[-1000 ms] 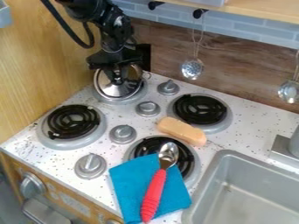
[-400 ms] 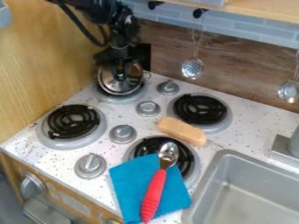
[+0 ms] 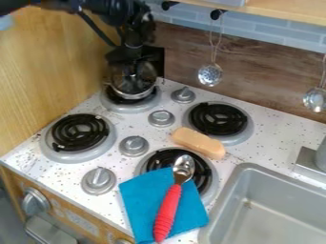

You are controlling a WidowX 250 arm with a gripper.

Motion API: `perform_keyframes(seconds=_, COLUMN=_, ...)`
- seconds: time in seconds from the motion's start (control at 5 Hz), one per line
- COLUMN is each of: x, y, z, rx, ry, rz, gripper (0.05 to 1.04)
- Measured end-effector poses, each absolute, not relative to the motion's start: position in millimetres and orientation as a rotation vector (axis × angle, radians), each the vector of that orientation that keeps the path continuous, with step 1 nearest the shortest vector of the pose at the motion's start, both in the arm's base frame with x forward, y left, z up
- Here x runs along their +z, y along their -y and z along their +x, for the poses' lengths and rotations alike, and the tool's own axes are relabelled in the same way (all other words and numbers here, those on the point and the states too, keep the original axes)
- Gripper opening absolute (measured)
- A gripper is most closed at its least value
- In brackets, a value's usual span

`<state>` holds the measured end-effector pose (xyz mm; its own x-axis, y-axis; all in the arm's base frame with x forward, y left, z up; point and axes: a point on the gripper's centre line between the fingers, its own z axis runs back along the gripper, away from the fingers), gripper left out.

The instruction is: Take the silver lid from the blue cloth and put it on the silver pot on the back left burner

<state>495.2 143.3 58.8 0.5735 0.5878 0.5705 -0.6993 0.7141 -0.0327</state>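
Note:
Over the back left burner, the gripper (image 3: 131, 74) is shut on a round silver lid (image 3: 145, 85), which hangs tilted above the coil (image 3: 115, 97). The dark gripper hides part of the lid's middle. An orange-tan oblong block (image 3: 198, 142) lies between the two right burners. At the front, a blue cloth (image 3: 139, 200) partly covers the front right burner. A spoon with a red handle (image 3: 168, 212) rests across the cloth, its silver bowl (image 3: 184, 166) over the coil.
A wooden wall (image 3: 47, 71) stands close on the left, with a wood backsplash (image 3: 255, 74) behind. Two silver utensils hang there, one a slotted ladle (image 3: 210, 75). Grey knobs (image 3: 134, 146) stand between the burners. A grey sink (image 3: 274, 209) is at the lower right.
The lid has risen from the back left burner with the gripper and shifted slightly right, baring more of the coil. The cloth, spoon and block have stayed put.

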Motion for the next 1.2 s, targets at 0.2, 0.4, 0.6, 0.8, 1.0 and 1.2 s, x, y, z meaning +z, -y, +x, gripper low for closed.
perform_keyframes(seconds=0.2, x=58, y=-147, z=507, rx=0.775, ry=0.594, rz=0.216, gripper=0.317)
perform_keyframes(seconds=0.4, x=57, y=-150, z=517, rx=0.794, ry=0.598, rz=0.224, gripper=0.349)
perform_keyframes(seconds=0.6, x=54, y=-150, z=522, rx=0.803, ry=0.588, rz=0.235, gripper=0.6)
perform_keyframes(seconds=0.8, x=52, y=-151, z=522, rx=0.808, ry=0.566, rz=0.25, gripper=0.891)
perform_keyframes(seconds=1.0, x=54, y=-148, z=524, rx=0.79, ry=0.578, rz=0.263, gripper=1.007)
perform_keyframes(seconds=1.2, x=58, y=-147, z=525, rx=0.768, ry=0.614, rz=0.278, gripper=1.004)
